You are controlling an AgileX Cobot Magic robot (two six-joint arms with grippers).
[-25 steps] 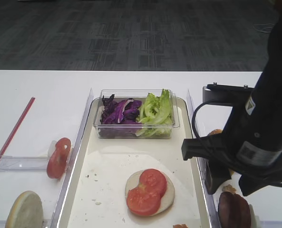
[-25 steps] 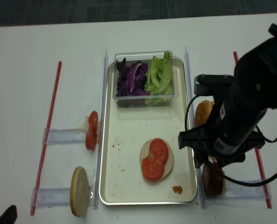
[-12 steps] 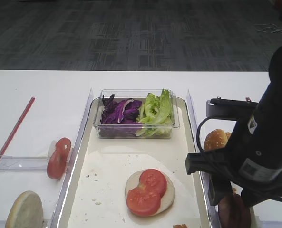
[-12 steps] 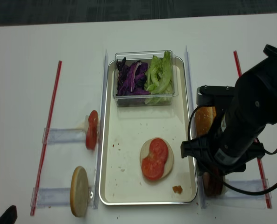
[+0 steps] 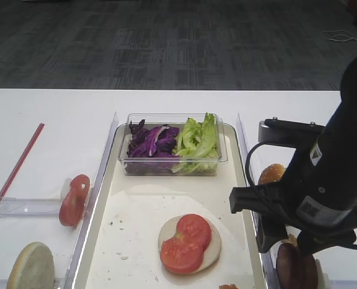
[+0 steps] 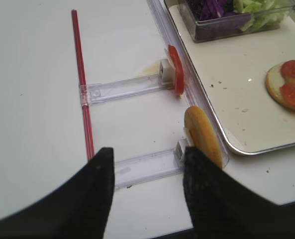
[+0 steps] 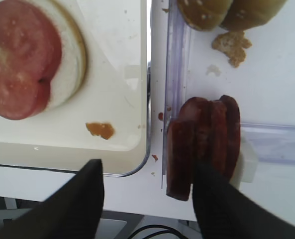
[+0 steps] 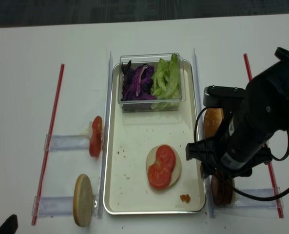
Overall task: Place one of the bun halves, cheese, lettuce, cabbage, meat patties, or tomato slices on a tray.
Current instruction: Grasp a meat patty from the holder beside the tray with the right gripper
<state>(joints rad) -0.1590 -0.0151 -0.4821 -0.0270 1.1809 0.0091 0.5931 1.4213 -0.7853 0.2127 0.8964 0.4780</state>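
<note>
Dark reddish meat patties (image 7: pixel 204 144) stand on edge in a clear rack right of the cream tray (image 7: pixel 112 74). My right gripper (image 7: pixel 149 199) hangs open just above them; one finger is over the tray's corner and the other covers the patties' lower right. On the tray lies a bun half topped with two tomato slices (image 8: pixel 163 165). A clear box holds cabbage (image 8: pixel 137 80) and lettuce (image 8: pixel 166 78). My left gripper (image 6: pixel 147 194) is open over the left table beside an upright bun half (image 6: pixel 202 137). Cheese is out of view.
A tomato slice (image 8: pixel 95 136) stands in a clear rack left of the tray. More bun halves (image 8: pixel 211 121) sit behind the patties. Red straws (image 8: pixel 54 131) lie along both outer sides. An orange crumb (image 7: pixel 101 130) rests near the tray's front corner.
My right arm has come down a little and settled over the patties, covering more of them. Its jaws stay equally wide. The food has not moved.
</note>
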